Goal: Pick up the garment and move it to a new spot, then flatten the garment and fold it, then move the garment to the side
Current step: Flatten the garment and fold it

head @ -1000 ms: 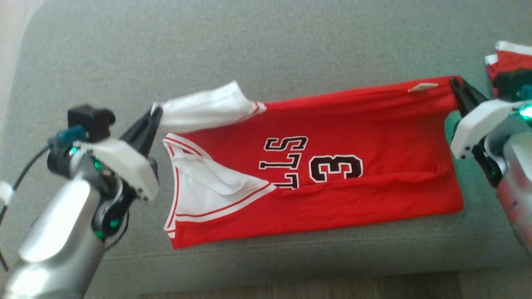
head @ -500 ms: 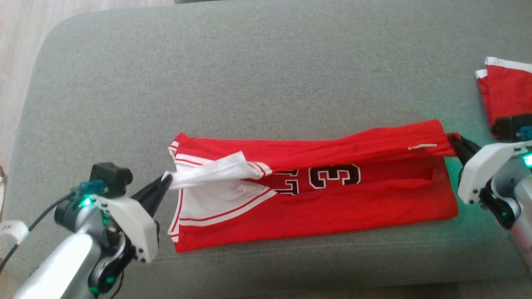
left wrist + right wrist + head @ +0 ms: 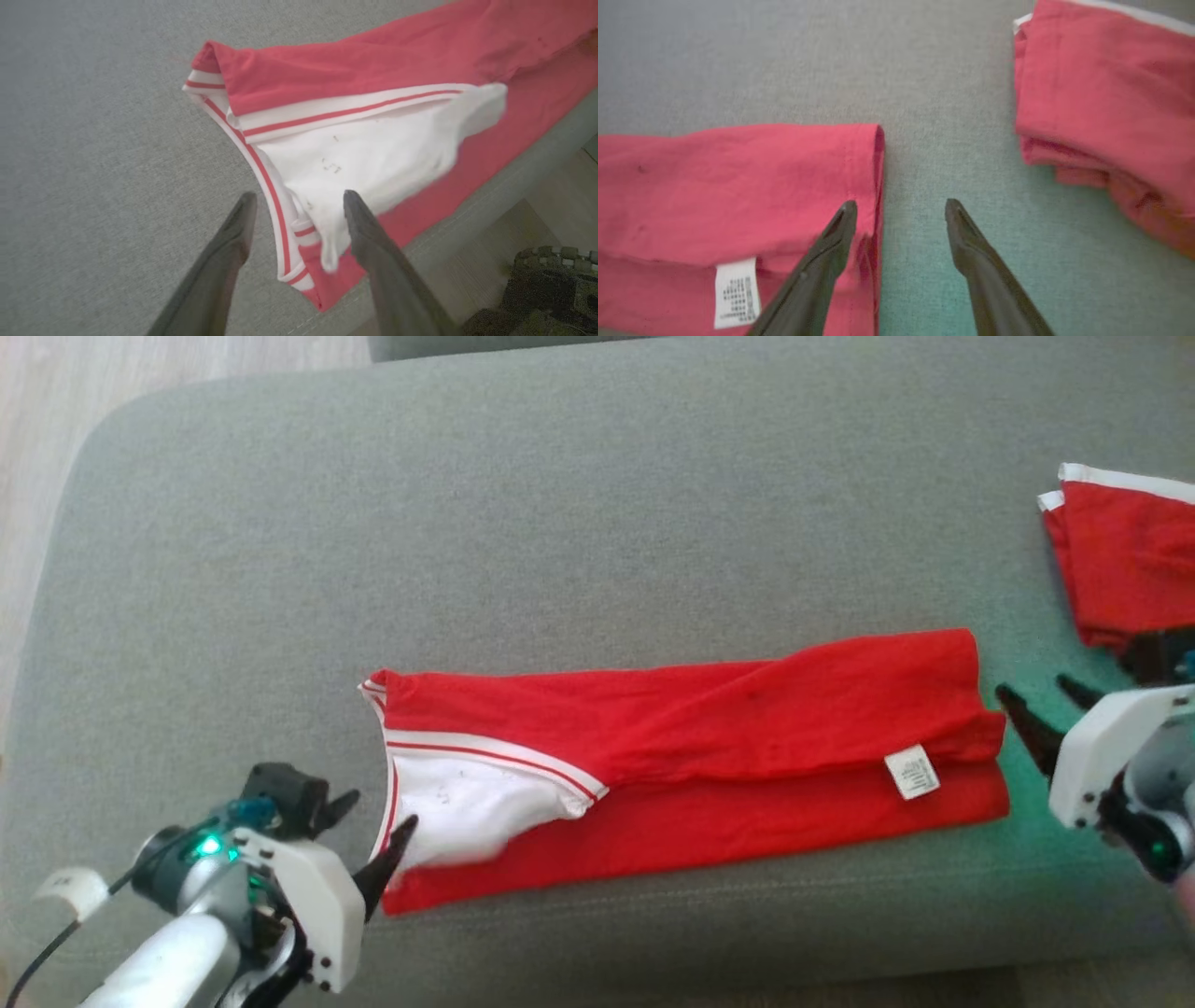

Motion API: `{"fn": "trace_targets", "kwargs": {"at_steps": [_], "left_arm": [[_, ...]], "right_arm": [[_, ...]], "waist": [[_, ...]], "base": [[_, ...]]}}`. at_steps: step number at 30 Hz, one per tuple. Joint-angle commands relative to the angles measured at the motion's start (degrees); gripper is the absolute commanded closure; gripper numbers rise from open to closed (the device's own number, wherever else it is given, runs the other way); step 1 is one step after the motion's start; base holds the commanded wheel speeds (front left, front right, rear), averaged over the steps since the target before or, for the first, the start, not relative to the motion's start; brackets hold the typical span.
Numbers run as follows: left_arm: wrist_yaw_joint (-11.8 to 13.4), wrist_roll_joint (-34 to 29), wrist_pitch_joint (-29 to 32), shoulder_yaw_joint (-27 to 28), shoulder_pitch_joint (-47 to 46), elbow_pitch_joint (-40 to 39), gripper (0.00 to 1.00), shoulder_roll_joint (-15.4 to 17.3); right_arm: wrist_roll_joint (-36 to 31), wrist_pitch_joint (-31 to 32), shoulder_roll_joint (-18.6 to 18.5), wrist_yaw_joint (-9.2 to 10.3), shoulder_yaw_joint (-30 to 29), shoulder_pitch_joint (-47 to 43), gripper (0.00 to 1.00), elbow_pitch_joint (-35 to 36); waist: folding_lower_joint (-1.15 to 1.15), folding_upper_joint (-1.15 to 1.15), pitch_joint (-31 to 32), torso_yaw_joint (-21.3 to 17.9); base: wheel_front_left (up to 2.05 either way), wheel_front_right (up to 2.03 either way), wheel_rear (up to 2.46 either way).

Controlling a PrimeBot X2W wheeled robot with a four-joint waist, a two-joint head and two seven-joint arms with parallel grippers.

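Observation:
The garment (image 3: 691,747), a red jersey with white, red-striped trim, lies folded lengthwise in a long strip on the grey cushion (image 3: 560,523). A white label (image 3: 912,772) shows near its right end. My left gripper (image 3: 375,817) stands open at the strip's left end, and the white trimmed edge (image 3: 299,228) lies loose between its fingers (image 3: 299,196). My right gripper (image 3: 1032,691) stands open just off the right end. In the right wrist view, one fingertip (image 3: 843,219) of this gripper (image 3: 901,203) hovers over the garment's hem (image 3: 868,158), with nothing clamped.
A second folded red cloth (image 3: 1130,560) lies at the cushion's far right, close to my right gripper (image 3: 1106,93). The cushion's front edge (image 3: 653,943) runs just below the garment, with wooden floor beyond. A dark patterned object (image 3: 556,289) sits on the floor.
Both grippers have opened and let go of the garment's top edge. That upper half now lies over the lower half and hides the lettering. The head view has also shifted.

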State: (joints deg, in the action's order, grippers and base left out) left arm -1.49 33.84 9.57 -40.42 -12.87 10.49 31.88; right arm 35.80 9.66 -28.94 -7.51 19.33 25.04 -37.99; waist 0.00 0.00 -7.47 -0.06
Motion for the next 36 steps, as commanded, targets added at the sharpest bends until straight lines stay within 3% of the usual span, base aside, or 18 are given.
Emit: {"fn": "trace_targets", "kwargs": {"at_steps": [1,9,15,21,26,32,36], "left_arm": [[0.8,-0.1,-0.8,3.0,-1.8,-1.3,0.0,2.4],[6.0,3.0,-11.5,10.0,-1.3,-1.9,0.0,-0.9],[10.1,6.5,-21.7,16.5,1.0,-3.4,0.0,-6.2],[13.2,6.2,-24.5,24.9,6.2,-5.5,0.0,-13.9],[10.5,-0.4,-24.6,32.1,11.9,-7.0,0.0,-21.9],[5.2,-9.9,-24.6,34.4,14.7,-3.7,0.0,-26.0],[3.4,-11.7,-24.6,36.2,14.5,-3.1,0.0,-27.2]], "right_arm": [[-1.1,-0.6,-0.7,0.02,-1.5,-0.1,0.0,2.1],[-5.7,-6.5,4.8,0.02,-10.8,-3.4,0.0,11.2],[-10.0,-14.4,11.7,0.02,-15.8,-7.3,0.0,20.5],[-16.6,-19.5,17.9,0.02,-18.0,-13.1,0.0,27.1],[-21.5,-21.4,22.4,0.02,-19.6,-17.3,0.0,29.2],[-24.6,-22.5,25.1,0.02,-21.0,-19.8,0.0,28.5],[-25.2,-22.5,25.5,0.02,-21.2,-19.6,0.0,28.1]], "waist": [[0.0,0.0,0.4,-0.1],[0.0,0.0,3.6,-0.2],[0.0,0.0,6.1,-0.6],[0.0,0.0,7.6,-1.1],[0.0,0.0,7.4,-1.3],[0.0,0.0,7.2,-1.3],[0.0,0.0,7.1,-1.2]], "base": [[0.0,0.0,0.0],[0.0,0.0,0.0],[0.0,0.0,0.0],[0.0,0.0,0.0],[0.0,0.0,0.0],[0.0,0.0,0.0],[0.0,0.0,0.0]]}}
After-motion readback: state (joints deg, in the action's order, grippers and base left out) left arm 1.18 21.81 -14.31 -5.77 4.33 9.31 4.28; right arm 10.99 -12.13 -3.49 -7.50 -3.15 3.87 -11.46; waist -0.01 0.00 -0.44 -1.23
